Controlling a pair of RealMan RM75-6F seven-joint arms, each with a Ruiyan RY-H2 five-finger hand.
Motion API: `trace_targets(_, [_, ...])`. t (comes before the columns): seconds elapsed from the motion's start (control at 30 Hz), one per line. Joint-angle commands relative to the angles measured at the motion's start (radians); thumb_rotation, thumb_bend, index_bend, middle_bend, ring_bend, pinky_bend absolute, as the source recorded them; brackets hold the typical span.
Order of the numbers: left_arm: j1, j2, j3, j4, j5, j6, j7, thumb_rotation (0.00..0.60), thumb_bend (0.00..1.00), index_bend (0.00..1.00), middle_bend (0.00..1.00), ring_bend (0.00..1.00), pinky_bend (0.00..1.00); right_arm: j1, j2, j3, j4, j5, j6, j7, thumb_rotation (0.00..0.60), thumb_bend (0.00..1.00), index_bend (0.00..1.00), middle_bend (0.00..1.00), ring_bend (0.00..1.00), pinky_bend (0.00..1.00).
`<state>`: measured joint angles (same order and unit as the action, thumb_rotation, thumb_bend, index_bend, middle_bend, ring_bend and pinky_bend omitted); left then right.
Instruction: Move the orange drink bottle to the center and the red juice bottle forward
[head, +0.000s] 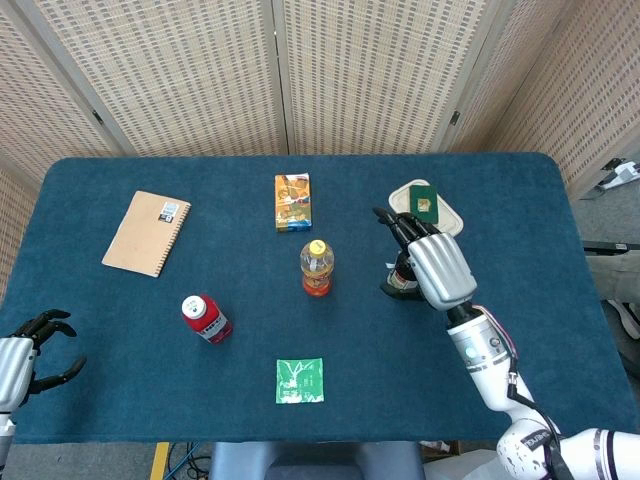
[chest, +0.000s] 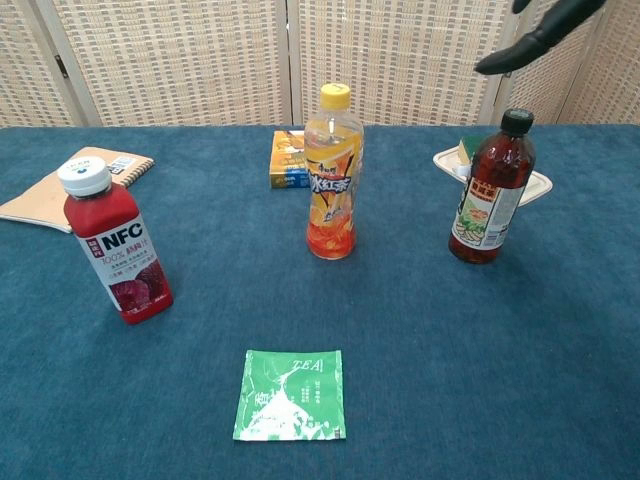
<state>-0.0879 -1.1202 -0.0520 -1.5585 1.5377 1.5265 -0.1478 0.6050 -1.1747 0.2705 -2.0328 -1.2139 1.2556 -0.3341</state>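
Observation:
The orange drink bottle, yellow-capped, stands upright near the table's middle with nothing touching it. At the front left stands the red juice bottle, white-capped and labelled NFC. My right hand hovers open, fingers spread, well right of the orange bottle and above a dark bottle; in the chest view only its fingers show at the top right corner. My left hand hovers at the table's front left corner, holding nothing, fingers apart and loosely bent.
A dark tea bottle stands under the right hand, in front of a white tray holding a green item. A notebook, a colourful box and a green tea packet lie on the blue table.

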Motion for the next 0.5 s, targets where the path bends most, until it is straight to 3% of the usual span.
trace_targets(0.03, [-0.003,-0.001,0.001,-0.004,0.004,-0.003,0.001,0.6,0.18,0.45,0.3,0.35,0.56,-0.077,0.078,-0.053,-0.031,-0.099,0.056,0.052,0.6,0.1,0.09,0.22,0.17,0.36])
trace_targets(0.2, [-0.012,-0.003,-0.004,-0.012,0.004,-0.008,-0.001,0.6,0.18,0.42,0.3,0.35,0.56,-0.168,0.149,-0.12,0.005,-0.222,0.119,0.155,0.6,0.1,0.09,0.23,0.17,0.36])
trace_targets(0.37, [-0.027,-0.006,-0.01,-0.033,0.002,-0.027,-0.039,0.6,0.18,0.26,0.3,0.35,0.56,-0.253,0.178,-0.177,0.078,-0.33,0.203,0.243,0.6,0.1,0.09,0.23,0.17,0.36])
trace_targets(0.5, [-0.049,-0.003,-0.014,-0.059,-0.011,-0.066,-0.065,0.6,0.18,0.19,0.3,0.34,0.56,-0.309,0.179,-0.215,0.131,-0.401,0.265,0.32,0.6,0.1,0.09,0.23,0.17,0.35])
